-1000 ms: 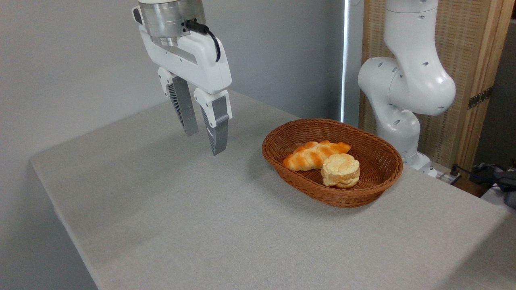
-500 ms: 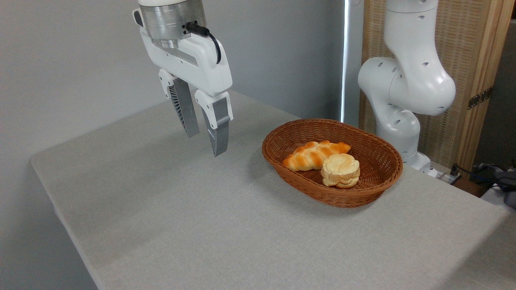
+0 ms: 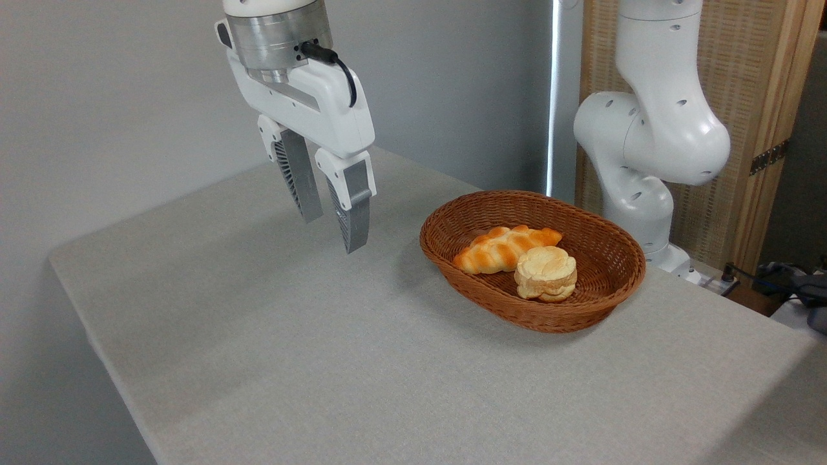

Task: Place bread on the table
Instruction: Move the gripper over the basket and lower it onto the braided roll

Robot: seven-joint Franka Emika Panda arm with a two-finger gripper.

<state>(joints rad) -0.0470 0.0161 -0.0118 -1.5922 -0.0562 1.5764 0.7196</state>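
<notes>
The bread (image 3: 502, 248), a glossy golden-orange braided loaf, lies inside the brown wicker basket (image 3: 452, 223) on the right half of the grey table (image 3: 291, 349). A round pale cream bun (image 3: 546, 273) rests against the loaf's right end. My gripper (image 3: 333, 234) hangs open above the table, left of the basket and well apart from the bread. Nothing is between its fingers.
The arm's white base (image 3: 646, 142) stands behind the basket at the right. A wooden panel (image 3: 762, 97) rises at the back right, and cables and dark items (image 3: 795, 284) lie past the table's right edge. The table's left edge (image 3: 84, 323) drops off near a grey wall.
The gripper has moved a little lower. The bread, bun and basket have not moved.
</notes>
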